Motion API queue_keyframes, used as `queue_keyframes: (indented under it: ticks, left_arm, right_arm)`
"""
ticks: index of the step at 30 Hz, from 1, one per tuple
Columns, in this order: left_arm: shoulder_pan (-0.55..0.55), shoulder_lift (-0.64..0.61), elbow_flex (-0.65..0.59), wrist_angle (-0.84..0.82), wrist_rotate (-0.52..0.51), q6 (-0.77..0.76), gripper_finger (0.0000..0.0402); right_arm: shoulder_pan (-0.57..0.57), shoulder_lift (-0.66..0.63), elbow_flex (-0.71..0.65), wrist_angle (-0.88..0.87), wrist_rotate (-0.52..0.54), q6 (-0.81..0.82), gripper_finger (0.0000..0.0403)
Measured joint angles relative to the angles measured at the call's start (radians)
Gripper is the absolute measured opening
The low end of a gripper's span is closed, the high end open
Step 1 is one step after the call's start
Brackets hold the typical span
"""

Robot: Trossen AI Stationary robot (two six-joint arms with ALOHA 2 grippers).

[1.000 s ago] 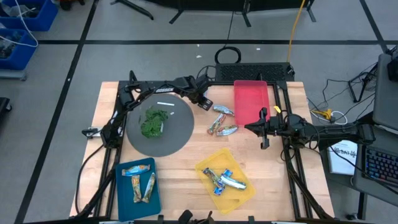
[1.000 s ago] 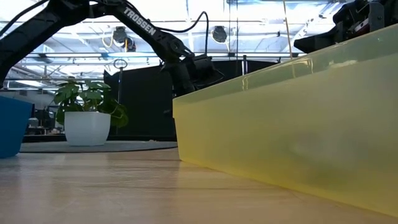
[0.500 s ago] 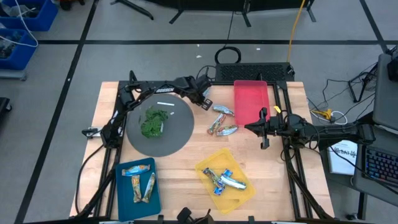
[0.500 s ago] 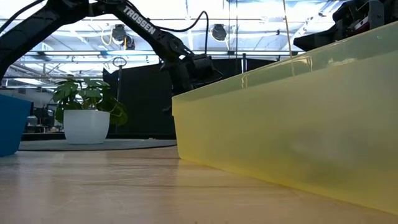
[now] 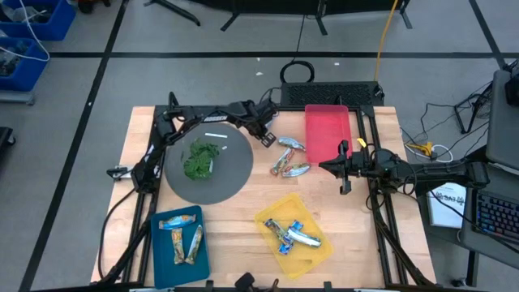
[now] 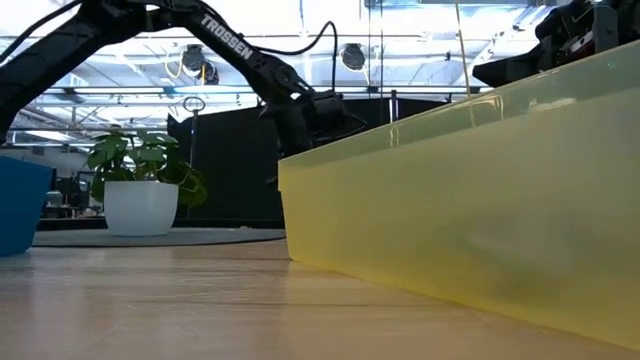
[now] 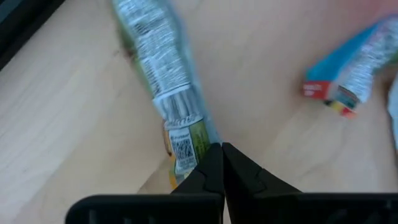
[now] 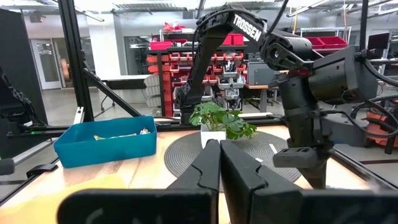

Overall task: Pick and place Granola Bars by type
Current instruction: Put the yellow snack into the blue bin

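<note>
My left gripper (image 5: 265,137) is shut and hovers by four loose granola bars on the wood between the grey plate and the red tray: one silvery-green (image 5: 288,143), three more (image 5: 280,164) (image 5: 298,170). In the left wrist view its shut tips (image 7: 222,150) stand at the end of the silvery-green bar (image 7: 160,74); a blue and silver bar (image 7: 348,71) lies farther off. Other bars lie in the yellow tray (image 5: 293,236) and the blue tray (image 5: 182,237). My right gripper (image 5: 324,165) waits shut near the red tray's near end, touching nothing. My left gripper's shut fingertips stand over one end (image 7: 183,152) of the silvery-green bar, which lies flat on the table. Whether they touch it, I cannot tell.
A red tray (image 5: 327,113) sits at the far right, a yellow tray (image 5: 324,251) near the middle front, a blue tray (image 5: 158,251) at the near left. The grey round plate (image 5: 235,166) carries a green leafy clump (image 5: 199,160) and a small white stick (image 5: 213,135).
My left gripper has stayed in place by the loose bars beside the red tray and has closed. The bars and my right arm have kept still.
</note>
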Motion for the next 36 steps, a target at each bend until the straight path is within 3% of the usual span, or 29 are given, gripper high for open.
queue_keyframes:
  ticks: [5, 12, 17, 22, 25, 29, 36]
  left_arm:
    - [-0.025, -0.036, 0.000, 0.000, -0.023, 0.038, 0.0001]
    - [-0.067, -0.178, 0.000, -0.073, -0.059, 0.084, 0.0001]
    - [-0.148, -0.303, 0.000, -0.182, -0.180, 0.108, 0.0001]
    - [-0.205, -0.399, 0.000, -0.240, -0.208, 0.085, 0.0000]
    - [-0.214, -0.402, -0.009, -0.258, -0.171, -0.004, 0.0005]
    - [-0.196, -0.318, -0.097, -0.211, -0.103, -0.025, 0.0045]
    - [-0.136, -0.134, -0.132, -0.196, -0.035, -0.055, 0.0170]
  right_arm:
    - [0.000, 0.000, 0.000, 0.000, 0.000, 0.000, 0.0004]
    - [0.000, 0.000, 0.000, -0.001, 0.000, 0.000, 0.0004]
    - [0.000, 0.000, 0.000, 0.000, 0.000, 0.000, 0.0004]
    - [0.000, 0.000, 0.000, -0.001, 0.000, 0.000, 0.0004]
    - [0.000, 0.000, 0.000, 0.000, 0.000, 0.000, 0.0004]
    - [0.000, 0.000, 0.000, 0.000, 0.000, 0.000, 0.0004]
    - [0.000, 0.000, 0.000, 0.000, 0.000, 0.000, 0.0004]
